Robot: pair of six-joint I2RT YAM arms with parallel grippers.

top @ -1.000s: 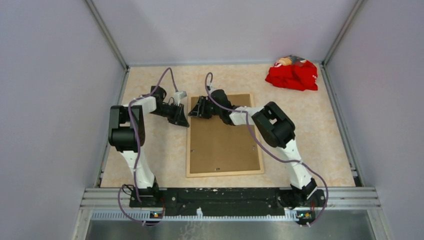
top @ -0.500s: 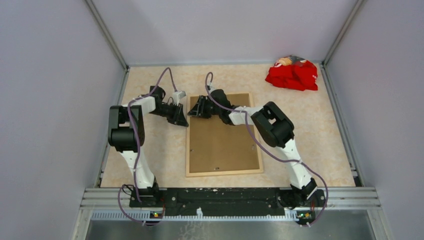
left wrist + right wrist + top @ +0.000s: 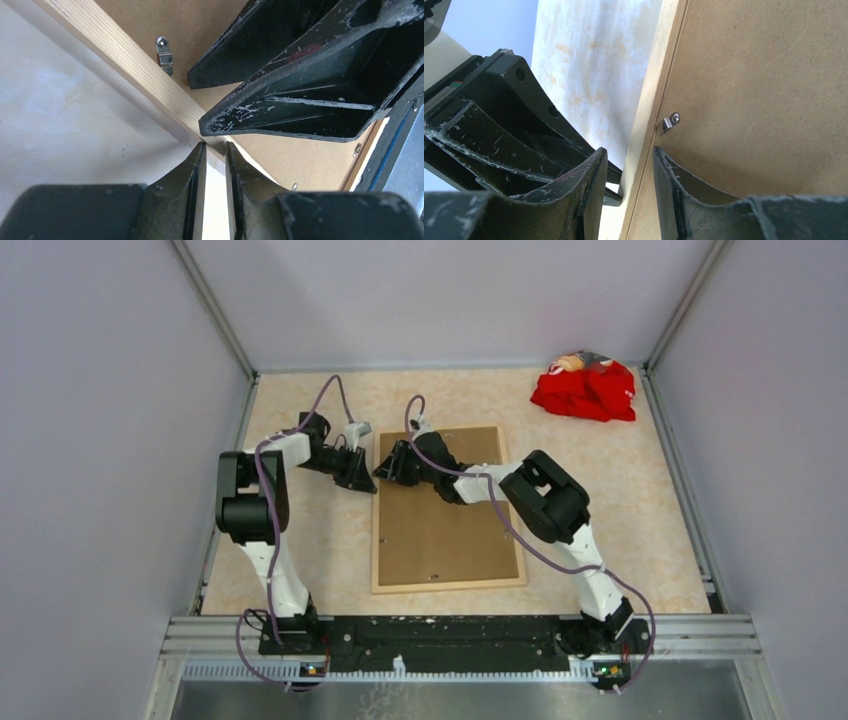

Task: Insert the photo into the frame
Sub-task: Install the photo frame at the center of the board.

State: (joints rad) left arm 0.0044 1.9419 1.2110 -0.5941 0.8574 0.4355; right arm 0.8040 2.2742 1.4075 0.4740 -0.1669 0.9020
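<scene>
The frame (image 3: 375,540) lies face down on the table, its thin light wood rail around the brown backing board (image 3: 445,530). The photo is hidden. My left gripper (image 3: 358,480) sits just outside the frame's left rail near the far corner. In the left wrist view it (image 3: 215,145) has its jaws almost together, tips at the rail (image 3: 115,47). My right gripper (image 3: 385,472) straddles the same rail (image 3: 661,75). In the right wrist view it (image 3: 630,150) is open, with one finger on the backing board (image 3: 764,90) and one outside the frame.
A crumpled red cloth (image 3: 585,390) lies at the far right corner. Small metal turn clips (image 3: 669,121) (image 3: 164,52) sit on the backing board by the rail. Grey walls close in the table on three sides. The two grippers are nearly touching each other.
My right gripper has slid a little left and toward me along the frame's far-left part. The frame's left edge has shifted slightly left. The left arm has barely moved.
</scene>
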